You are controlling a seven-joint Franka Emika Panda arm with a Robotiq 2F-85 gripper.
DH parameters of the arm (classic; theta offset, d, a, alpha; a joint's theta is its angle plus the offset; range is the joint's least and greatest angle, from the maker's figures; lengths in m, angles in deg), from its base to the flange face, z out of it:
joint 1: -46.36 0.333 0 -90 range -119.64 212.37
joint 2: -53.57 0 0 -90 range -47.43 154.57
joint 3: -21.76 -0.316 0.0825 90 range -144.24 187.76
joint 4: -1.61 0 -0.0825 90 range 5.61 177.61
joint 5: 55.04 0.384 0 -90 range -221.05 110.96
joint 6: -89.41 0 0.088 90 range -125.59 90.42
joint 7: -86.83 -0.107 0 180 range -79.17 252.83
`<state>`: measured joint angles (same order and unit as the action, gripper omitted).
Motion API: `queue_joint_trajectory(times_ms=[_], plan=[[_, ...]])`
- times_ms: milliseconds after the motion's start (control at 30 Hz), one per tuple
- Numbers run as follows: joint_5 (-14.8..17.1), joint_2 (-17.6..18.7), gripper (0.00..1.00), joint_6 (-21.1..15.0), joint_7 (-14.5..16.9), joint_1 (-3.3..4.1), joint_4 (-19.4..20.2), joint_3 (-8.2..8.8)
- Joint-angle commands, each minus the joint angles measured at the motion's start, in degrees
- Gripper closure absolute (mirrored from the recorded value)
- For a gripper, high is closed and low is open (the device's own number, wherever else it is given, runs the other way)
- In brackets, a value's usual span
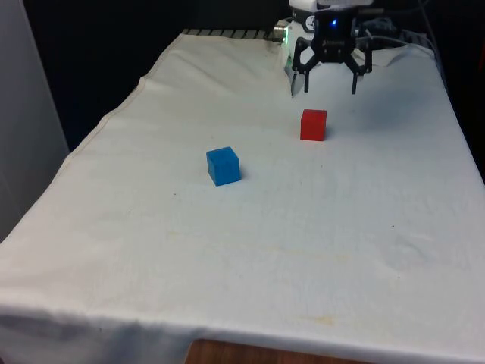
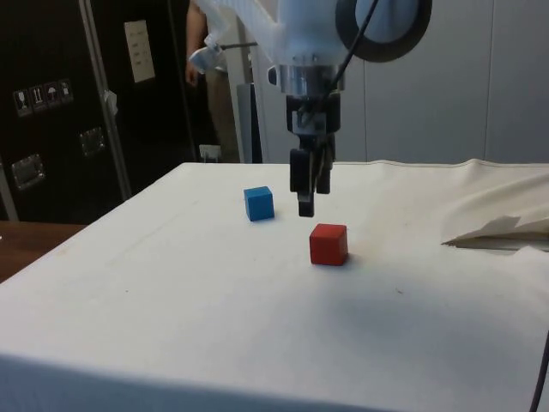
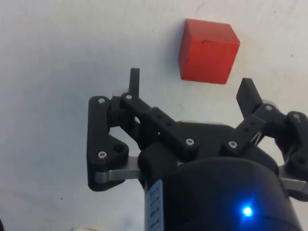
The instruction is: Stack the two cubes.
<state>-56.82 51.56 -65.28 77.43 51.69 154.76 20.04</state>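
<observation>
- Your gripper (image 1: 330, 82) hangs spread wide and empty, above and just behind the red cube (image 1: 313, 125), ready to straddle it.
- The blue cube (image 1: 223, 165) sits apart, so you need a carry.

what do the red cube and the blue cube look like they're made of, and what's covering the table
Red cube: probably painted wood or hard plastic; matte, even colour, crisp edges, one small nick on top. Blue cube: likely the same, with flat dull faces and no shine; wood or plastic cannot be told apart. Table cover: a white cloth, woven fabric judging by its soft creases and folded edge.
</observation>
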Motion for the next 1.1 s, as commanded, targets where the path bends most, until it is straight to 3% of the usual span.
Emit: queue_joint_trajectory(times_ms=[0,500,767,800,833,1067], plan=[[1.9,0.4,0.0,-0.7,1.4,0.29,-0.1,-0.11],[0.6,1.0,0.0,-0.6,1.0,-0.11,0.2,0.29],[2.0,4.2,0.0,-4.2,4.4,-0.4,0.4,1.78],[0.6,4.2,0.0,-3.5,3.3,-0.34,0.2,2.12],[2.1,4.5,0.0,-4.4,4.5,-0.4,0.4,1.89],[2.0,5.4,0.0,-5.1,4.8,-0.46,0.3,2.12]])
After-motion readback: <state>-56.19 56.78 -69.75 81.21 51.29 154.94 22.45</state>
